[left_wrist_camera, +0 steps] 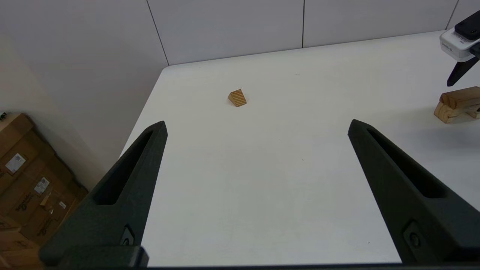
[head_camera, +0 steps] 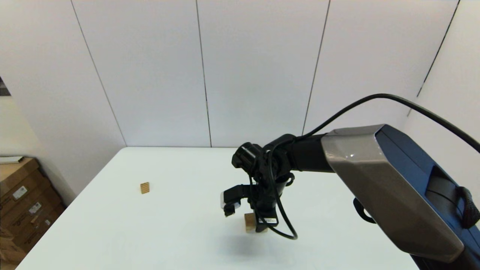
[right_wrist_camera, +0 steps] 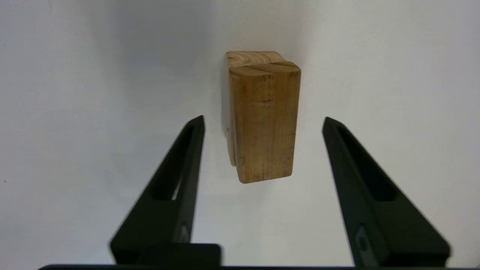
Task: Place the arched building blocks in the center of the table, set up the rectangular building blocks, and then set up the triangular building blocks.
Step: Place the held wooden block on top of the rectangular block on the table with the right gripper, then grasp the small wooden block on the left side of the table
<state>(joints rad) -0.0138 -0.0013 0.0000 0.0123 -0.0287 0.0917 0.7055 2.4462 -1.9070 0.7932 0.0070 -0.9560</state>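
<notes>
The right gripper (head_camera: 245,221) hangs low over the table (head_camera: 157,232), a little below the middle of the head view. Its jaws are apart, and they hold nothing. In the right wrist view the bar (right_wrist_camera: 264,123) lies on top of the arch block (right_wrist_camera: 252,58), of which only an end and a thin edge show from under the bar. The fingers (right_wrist_camera: 187,161) stand on both sides of the stack and do not touch it.

The left gripper (left_wrist_camera: 258,123) is parked out of the head view, its jaws wide apart and empty. Its camera shows the triangle (left_wrist_camera: 237,98) alone, in the upper middle of that view, well apart from the stack.

I judge the first two steps as done: the arch block is near the table's centre and the bar rests on it. The triangle is not yet set up; it is left to lift it and put it on the bar.
</notes>
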